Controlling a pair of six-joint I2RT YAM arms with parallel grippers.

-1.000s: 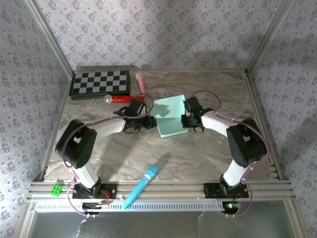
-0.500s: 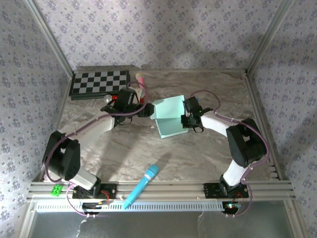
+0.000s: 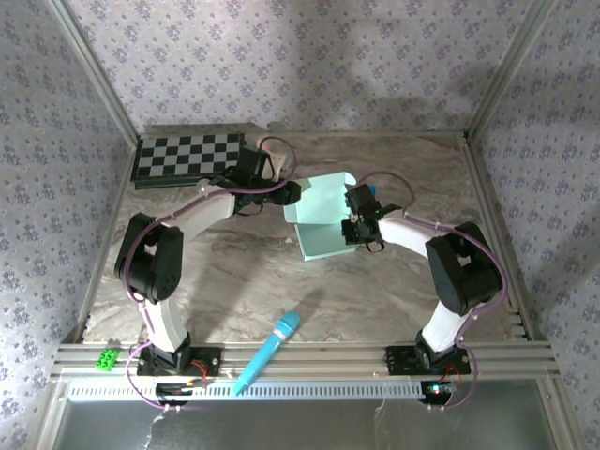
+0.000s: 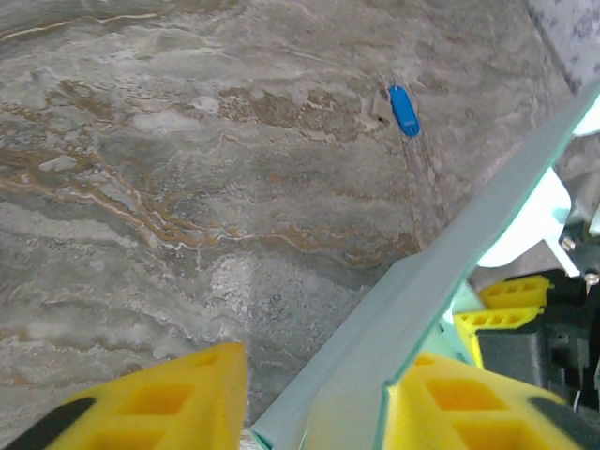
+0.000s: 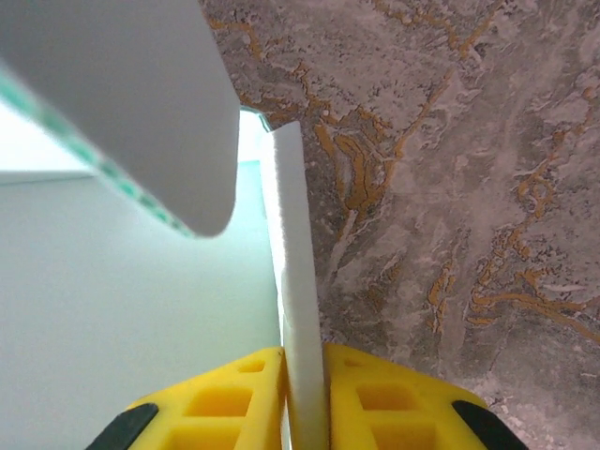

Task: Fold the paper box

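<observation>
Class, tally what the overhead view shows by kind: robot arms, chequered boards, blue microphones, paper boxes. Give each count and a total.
Robot arms: 2 (left arm, right arm)
Chequered board: 1
Blue microphone: 1
Paper box: 1
Total: 5

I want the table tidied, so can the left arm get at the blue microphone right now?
Probably yes: bare table lies before the blue microphone. But the left pincer straddles the paper box's edge, so it must back off first.
</observation>
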